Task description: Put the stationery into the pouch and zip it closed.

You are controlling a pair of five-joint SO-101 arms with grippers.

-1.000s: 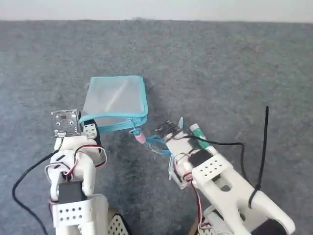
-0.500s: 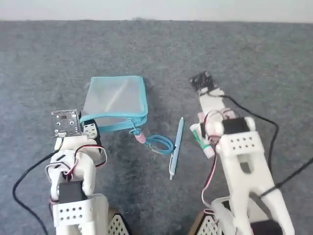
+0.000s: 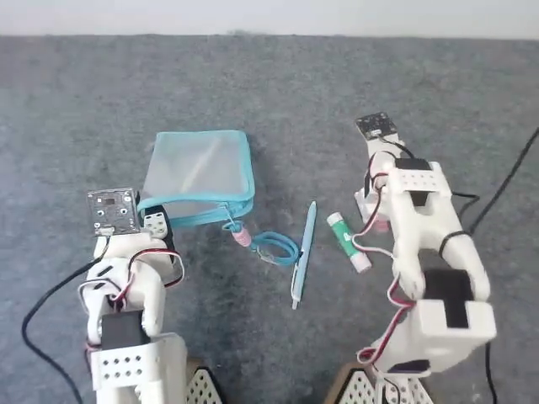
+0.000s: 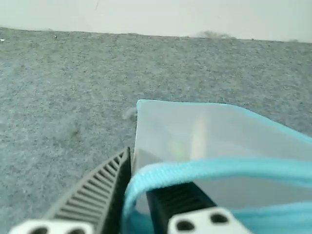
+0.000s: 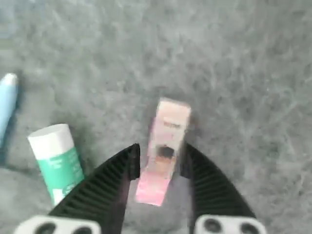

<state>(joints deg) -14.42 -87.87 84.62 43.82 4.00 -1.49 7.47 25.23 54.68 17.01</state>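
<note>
The right claw (image 5: 161,150) sits open astride a small pink item (image 5: 168,122), a green-and-white glue stick (image 5: 56,158) just beside.

The pink item (image 5: 168,127) is blurred beyond telling; pouch (image 4: 219,139) and blue pen (image 5: 7,100) are cut off at edges.

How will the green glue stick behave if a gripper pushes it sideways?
The glue stick is a round tube lying on its side, so it would probably roll. It looks like hard, smooth plastic, so it is likely stiff, light and perhaps slippery.
</note>
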